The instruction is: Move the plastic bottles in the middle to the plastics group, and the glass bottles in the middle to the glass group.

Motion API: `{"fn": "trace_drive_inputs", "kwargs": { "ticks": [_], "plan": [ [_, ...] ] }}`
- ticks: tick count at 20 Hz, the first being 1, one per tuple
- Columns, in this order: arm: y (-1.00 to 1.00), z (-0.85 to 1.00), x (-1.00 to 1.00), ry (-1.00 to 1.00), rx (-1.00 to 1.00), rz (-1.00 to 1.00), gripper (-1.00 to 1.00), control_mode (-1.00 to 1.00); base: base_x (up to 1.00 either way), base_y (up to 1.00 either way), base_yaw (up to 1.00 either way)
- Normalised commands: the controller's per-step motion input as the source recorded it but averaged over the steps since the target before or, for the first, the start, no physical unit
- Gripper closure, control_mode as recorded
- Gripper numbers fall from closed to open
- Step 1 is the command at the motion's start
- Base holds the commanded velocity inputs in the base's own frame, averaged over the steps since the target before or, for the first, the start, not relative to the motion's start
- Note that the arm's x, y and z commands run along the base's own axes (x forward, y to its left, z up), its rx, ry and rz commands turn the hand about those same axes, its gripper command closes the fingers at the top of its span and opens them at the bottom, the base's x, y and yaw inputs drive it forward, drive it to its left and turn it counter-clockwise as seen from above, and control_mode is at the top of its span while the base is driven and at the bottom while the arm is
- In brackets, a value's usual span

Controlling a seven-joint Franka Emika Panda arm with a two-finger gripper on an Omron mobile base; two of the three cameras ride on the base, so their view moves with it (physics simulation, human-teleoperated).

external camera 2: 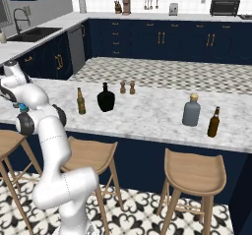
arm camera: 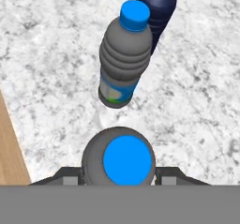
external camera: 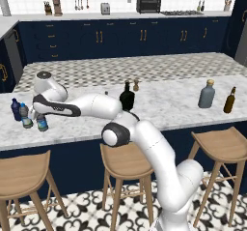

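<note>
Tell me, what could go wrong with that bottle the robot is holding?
1. The held water bottle stands very near the other water bottle and the dark blue bottle; a sideways nudge might topple them.
2. The gripper seems to clasp it near the cap, so lifting away before letting go might tip it.

No text, brand, number or sign can be read anywhere. The water bottle (arm camera: 124, 59) standing just beside the dark blue bottle (arm camera: 158, 5) wears a blue label with a small yellow-green patch, but no letters show on it. The olive-green bottle (external camera 2: 80, 102) beside the black bottle (external camera 2: 106, 99) has a yellowish label, too small to read.
</note>
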Motion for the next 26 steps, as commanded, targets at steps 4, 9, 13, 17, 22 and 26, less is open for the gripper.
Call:
{"fn": "trace_drive_inputs", "kwargs": {
  "ticks": [4, 9, 13, 17, 22, 26],
  "plan": [
    [0.0, -0.13, 0.01, -0.12, 0.17, 0.0, 1.0, -1.0, 0.0, 0.0, 0.0],
    [0.0, -0.3, 0.02, -0.01, 0.08, 0.01, 1.0, -1.0, 0.0, 0.0, 0.0],
    [0.03, -0.39, 0.0, 0.01, 0.01, 0.0, 1.0, -1.0, 0.0, 0.0, 0.0],
    [0.02, -0.08, 0.0, 0.05, 0.0, 0.0, 1.0, -1.0, 0.0, 0.0, 0.0],
    [0.0, 0.0, 0.0, 0.0, 0.0, 0.0, -1.0, -1.0, 0.0, 0.0, 0.0],
    [0.0, 0.0, 0.0, 0.0, 0.0, 0.0, -1.0, -1.0, 0.0, 0.0, 0.0]
  ]
}}
